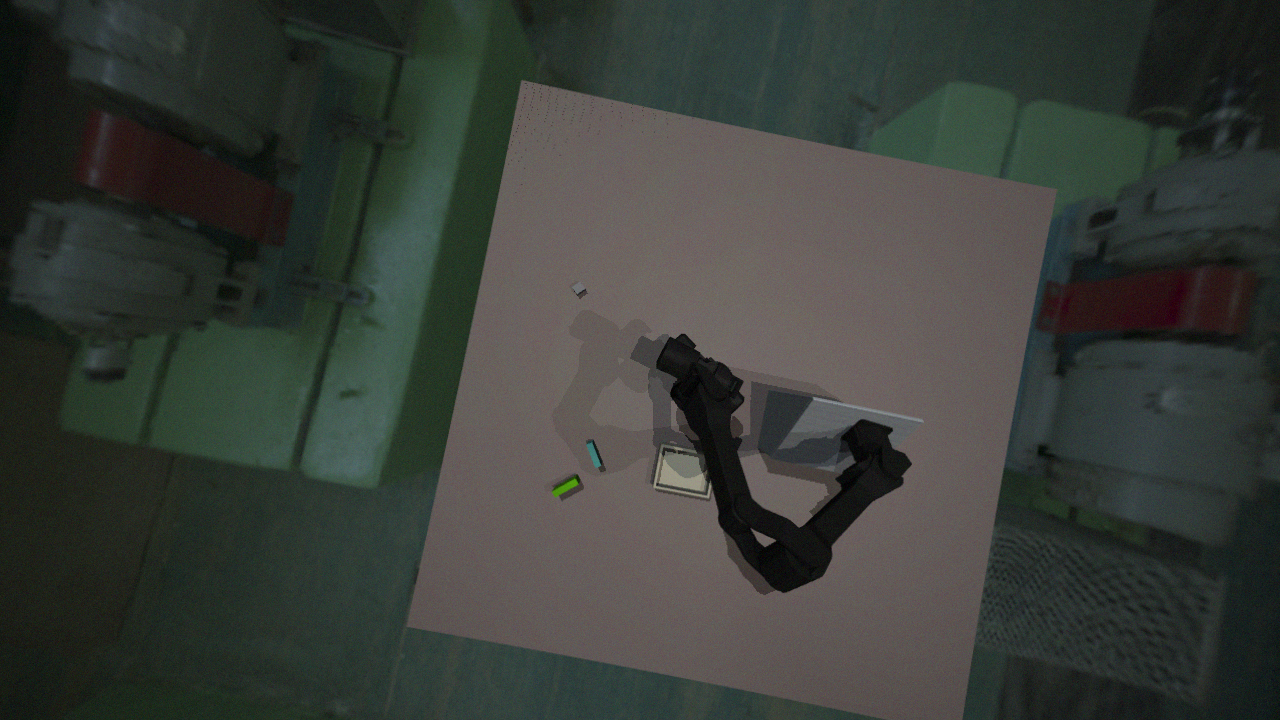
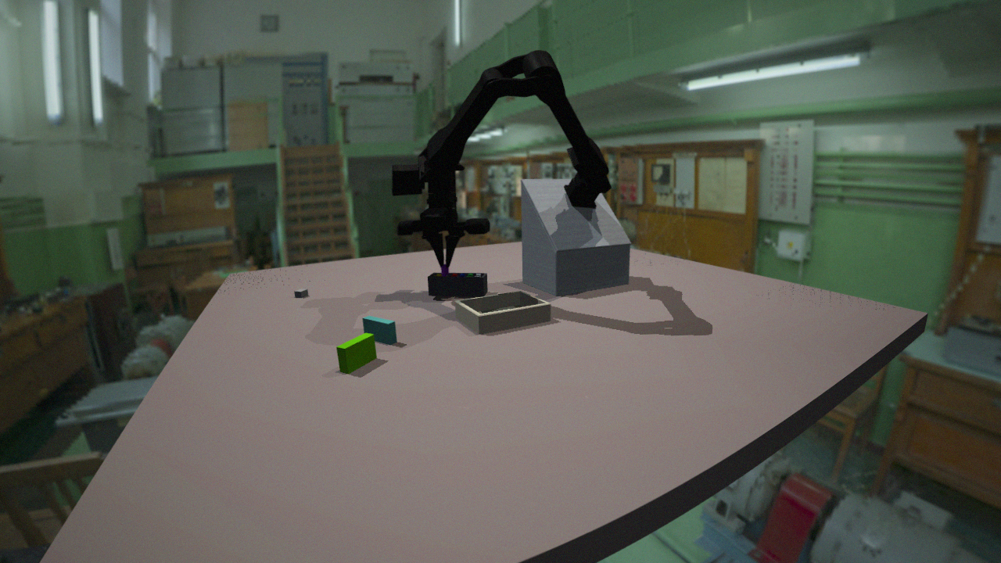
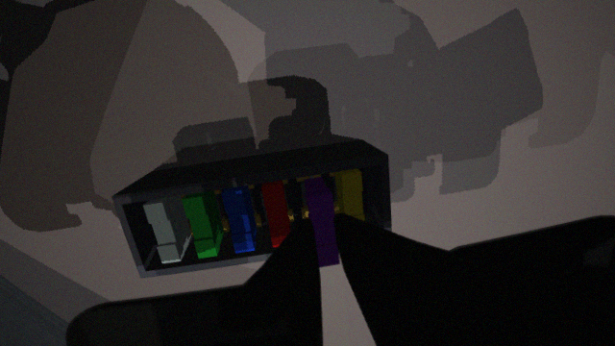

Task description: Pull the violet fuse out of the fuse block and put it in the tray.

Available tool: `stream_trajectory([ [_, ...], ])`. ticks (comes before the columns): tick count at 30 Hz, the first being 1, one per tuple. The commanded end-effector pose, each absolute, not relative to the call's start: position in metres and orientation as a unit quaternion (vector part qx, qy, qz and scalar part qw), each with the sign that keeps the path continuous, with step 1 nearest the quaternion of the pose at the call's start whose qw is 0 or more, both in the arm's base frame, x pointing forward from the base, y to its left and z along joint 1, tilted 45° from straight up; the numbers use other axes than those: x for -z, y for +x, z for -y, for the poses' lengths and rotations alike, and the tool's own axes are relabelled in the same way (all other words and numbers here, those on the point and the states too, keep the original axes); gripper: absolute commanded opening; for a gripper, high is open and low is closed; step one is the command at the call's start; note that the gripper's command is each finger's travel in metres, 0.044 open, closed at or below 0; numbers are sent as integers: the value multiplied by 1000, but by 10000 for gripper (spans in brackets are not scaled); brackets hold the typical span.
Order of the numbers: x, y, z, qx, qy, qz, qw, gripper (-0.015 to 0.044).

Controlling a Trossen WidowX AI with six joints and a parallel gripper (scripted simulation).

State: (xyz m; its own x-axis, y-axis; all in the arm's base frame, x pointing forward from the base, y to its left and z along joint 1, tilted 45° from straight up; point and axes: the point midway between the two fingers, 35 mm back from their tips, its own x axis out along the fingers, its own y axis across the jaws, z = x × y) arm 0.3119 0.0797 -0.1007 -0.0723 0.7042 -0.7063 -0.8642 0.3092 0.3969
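Observation:
The violet fuse (image 2: 444,270) (image 3: 320,199) is upright between my fingertips and stands out above the top of the black fuse block (image 2: 458,286) (image 3: 269,165). Its lower end is hidden, so I cannot tell whether it is clear of the slot. My gripper (image 2: 445,267) (image 3: 322,227) points down, shut on the violet fuse. In the wrist view the yellow fuse (image 3: 352,192) is on its right and the red fuse (image 3: 274,199) on its left, then blue, green and whitish fuses. The beige tray (image 1: 682,491) (image 2: 514,318) holds nothing that I can see. The arm covers the block in the top view.
A grey sloped housing (image 1: 832,425) (image 2: 591,266) stands beside the block, under the arm's base. A teal block (image 1: 595,454) (image 2: 379,330) and a green block (image 1: 566,486) (image 2: 356,353) stand left of the tray. A small grey cube (image 1: 579,289) (image 2: 300,293) lies farther off.

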Motion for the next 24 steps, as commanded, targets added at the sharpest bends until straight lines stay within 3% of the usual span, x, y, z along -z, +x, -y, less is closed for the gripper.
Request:
stream_trajectory([
  [1,99,312,-78,-581,-92,-446,675,0],
  [24,91,313,-70,-581,-91,-446,675,0],
])
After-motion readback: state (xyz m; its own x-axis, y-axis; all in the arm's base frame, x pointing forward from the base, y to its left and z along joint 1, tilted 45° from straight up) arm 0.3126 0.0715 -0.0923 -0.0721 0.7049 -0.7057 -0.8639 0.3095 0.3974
